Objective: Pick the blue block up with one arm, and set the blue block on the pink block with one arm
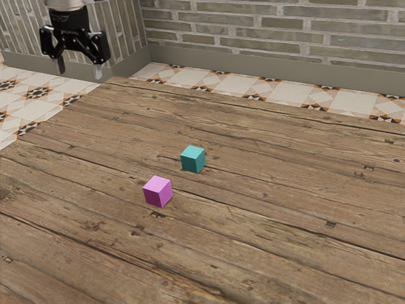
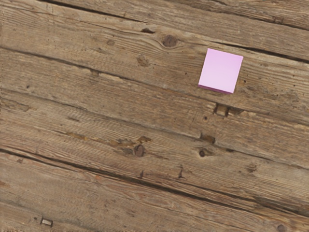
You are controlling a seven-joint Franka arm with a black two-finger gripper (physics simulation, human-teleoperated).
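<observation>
You've got two blocks out there right now: one blue block (image 1: 192,159), one pink block (image 1: 157,191), so one of each colour. One wooden table (image 1: 285,209) carries the pair. One gripper (image 1: 79,71) in the exterior view, and count two fingers (image 1: 60,66) on it. Over in your wrist view, the tally reads one pink block.

Homely room: brick wall (image 1: 266,25), patterned floor tiles (image 1: 297,92).

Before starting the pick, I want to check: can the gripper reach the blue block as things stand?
Probably yes: the open gripper hangs above the table, and the blue block stands apart from the pink block, its top uncovered.
</observation>
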